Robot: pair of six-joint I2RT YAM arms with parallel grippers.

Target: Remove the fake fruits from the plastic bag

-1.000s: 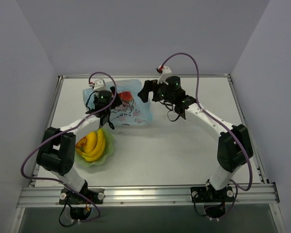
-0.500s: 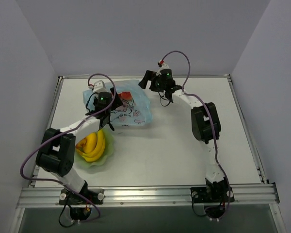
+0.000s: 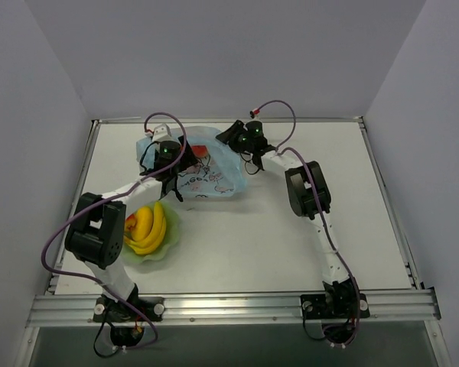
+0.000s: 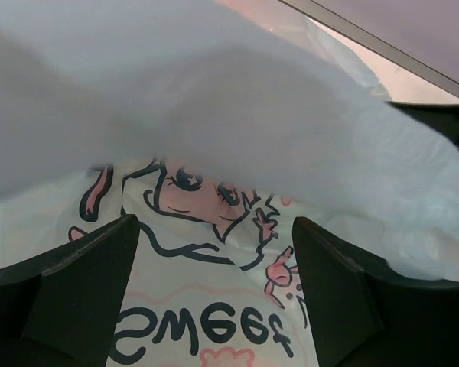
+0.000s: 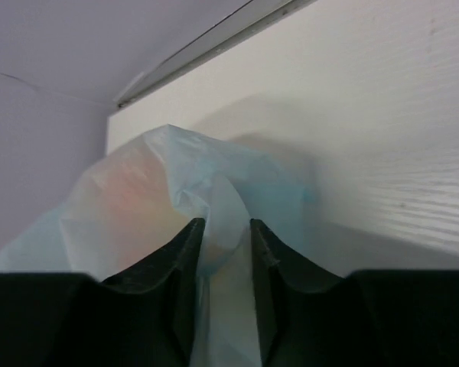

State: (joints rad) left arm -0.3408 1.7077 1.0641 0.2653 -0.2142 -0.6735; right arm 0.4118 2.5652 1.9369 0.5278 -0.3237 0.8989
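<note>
Crinkly translucent light-blue plastic bag, cartoon print, dark "Sweet" lettering

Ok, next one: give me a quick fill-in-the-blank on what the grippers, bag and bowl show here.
1. The right gripper is ____ on a fold of the plastic bag.
2. The left gripper has its jaws ____ over the bag's print.
3. The bag's dark lettering reads ____.
4. The bowl holding the banana bunch is pale ____.
Missing words: shut; open; Sweet; green.
</note>
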